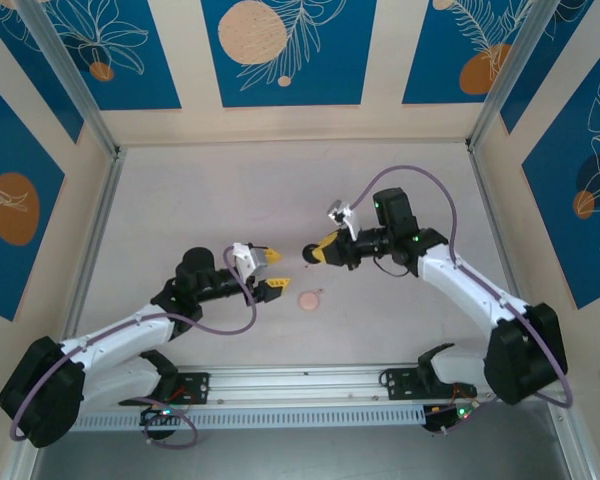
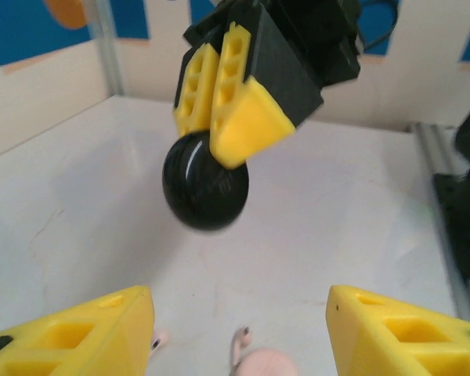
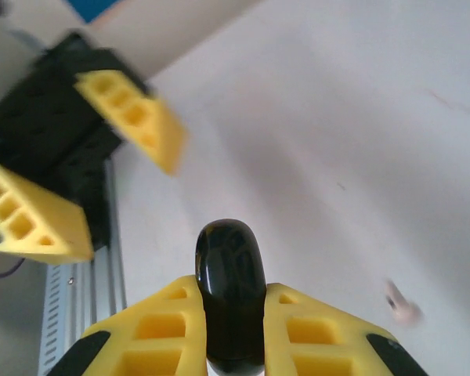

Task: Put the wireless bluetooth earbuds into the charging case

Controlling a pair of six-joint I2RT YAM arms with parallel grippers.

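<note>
Nearest the arm bases, a pale pink, coin-like round charging case (image 1: 310, 299) is seen lying flat on the white table (image 1: 400, 190). Tiny pale pink short-stemmed earbuds (image 2: 241, 338) are found loose on the surface just beside it, but the direction of their stems cannot be told with confidence. Over this cluster the left gripper (image 2: 239, 313) is held with its yellow fingers spread well apart and nothing between them, so the buds are judged to be nearer to this free arm. Straight ahead of it, raised off the table, a glossy black round charging case (image 2: 204, 192) is pinched by the right gripper (image 3: 231, 286). The fingers are pressed against the two flat faces, so the disc is carried on edge with one flat round face turned toward the left gripper. The black case appears closed, and no bud is seen seated in either case.
</note>
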